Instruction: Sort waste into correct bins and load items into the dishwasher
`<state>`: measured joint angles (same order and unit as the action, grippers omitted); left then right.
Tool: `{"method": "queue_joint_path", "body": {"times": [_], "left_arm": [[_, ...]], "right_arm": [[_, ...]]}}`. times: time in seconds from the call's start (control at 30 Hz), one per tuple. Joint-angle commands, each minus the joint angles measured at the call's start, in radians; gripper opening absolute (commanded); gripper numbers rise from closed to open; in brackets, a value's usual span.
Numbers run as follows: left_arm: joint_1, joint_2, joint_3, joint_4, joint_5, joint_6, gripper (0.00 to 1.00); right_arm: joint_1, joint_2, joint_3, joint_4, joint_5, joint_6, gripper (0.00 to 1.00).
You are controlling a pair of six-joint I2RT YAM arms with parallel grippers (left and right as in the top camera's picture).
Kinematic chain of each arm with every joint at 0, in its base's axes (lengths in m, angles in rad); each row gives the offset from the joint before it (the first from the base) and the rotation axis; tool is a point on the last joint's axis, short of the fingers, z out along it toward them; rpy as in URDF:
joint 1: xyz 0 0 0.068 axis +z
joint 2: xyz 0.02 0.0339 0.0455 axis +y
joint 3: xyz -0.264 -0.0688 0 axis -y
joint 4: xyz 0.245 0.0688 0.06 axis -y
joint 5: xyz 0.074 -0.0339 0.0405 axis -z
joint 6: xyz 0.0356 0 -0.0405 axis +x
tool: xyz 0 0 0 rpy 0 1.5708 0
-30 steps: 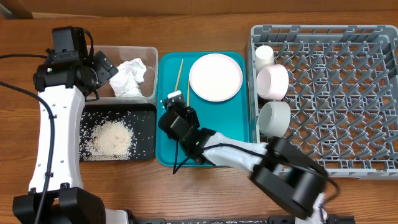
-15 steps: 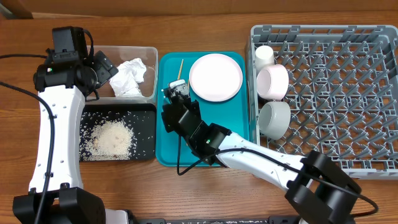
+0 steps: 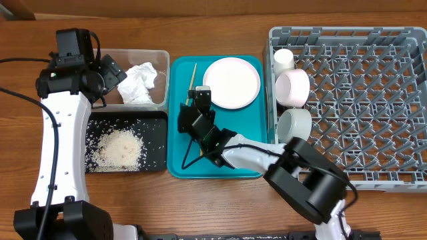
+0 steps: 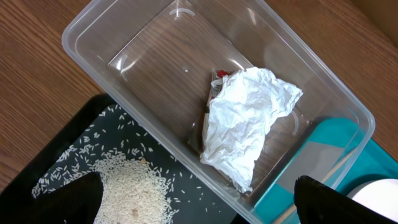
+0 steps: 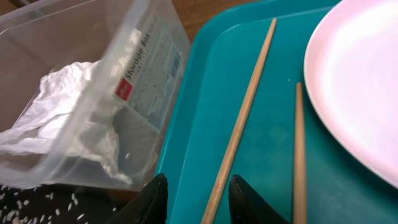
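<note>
My right gripper [image 5: 199, 186] [image 3: 195, 101] hangs low over the teal tray [image 3: 250, 157], jaws partly open. One wooden chopstick [image 5: 244, 115] lies on the tray and runs down between the fingertips, close to the right one. The second chopstick [image 5: 298, 155] lies beside it, next to the pale plate [image 3: 231, 82]. My left gripper [image 4: 208, 211] [image 3: 115, 72] is wide open and holds nothing above the clear tub [image 4: 118, 28], where the white tissue [image 4: 245, 118] covers a bit of red wrapper [image 4: 222, 73]. Rice [image 3: 120, 148] is heaped on the black tray [image 3: 157, 119].
The grey dish rack [image 3: 373, 100] fills the right side. A white cup [image 3: 284, 60] and two bowls [image 3: 292, 88] [image 3: 293, 127] sit along its left edge. The tub wall stands just left of my right gripper's fingers.
My right gripper has moved up the teal tray to the chopsticks and its jaws have parted from shut. The left arm has not moved.
</note>
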<state>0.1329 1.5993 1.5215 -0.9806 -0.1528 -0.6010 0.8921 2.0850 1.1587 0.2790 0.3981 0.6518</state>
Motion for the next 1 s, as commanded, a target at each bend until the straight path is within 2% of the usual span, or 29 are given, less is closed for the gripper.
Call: {"method": "queue_joint_path", "body": {"times": [0.0, 0.17, 0.57, 0.67, 0.8, 0.97], "left_arm": [[0.003, 0.003, 0.012, -0.002, 0.005, -0.013, 1.0], [0.003, 0.003, 0.012, -0.002, 0.005, -0.013, 1.0], [0.003, 0.003, 0.012, -0.002, 0.005, -0.013, 1.0], [0.003, 0.003, 0.012, -0.002, 0.005, -0.013, 1.0], [0.003, 0.003, 0.012, -0.002, 0.005, -0.013, 1.0], [0.003, 0.003, 0.012, -0.002, 0.005, -0.013, 1.0]], "right_arm": [[0.002, 0.04, 0.013, 0.043, 0.004, 0.037, 0.34], [0.002, 0.088, 0.014, 0.087, 0.001, 0.037, 0.32], [0.005, 0.15, 0.014, 0.047, -0.034, 0.029, 0.31], [0.005, 0.15, 0.018, 0.032, -0.034, -0.037, 0.31], [0.005, 0.15, 0.061, -0.064, -0.034, -0.103, 0.31], [0.005, 0.15, 0.193, -0.294, -0.034, -0.111, 0.31]]}}
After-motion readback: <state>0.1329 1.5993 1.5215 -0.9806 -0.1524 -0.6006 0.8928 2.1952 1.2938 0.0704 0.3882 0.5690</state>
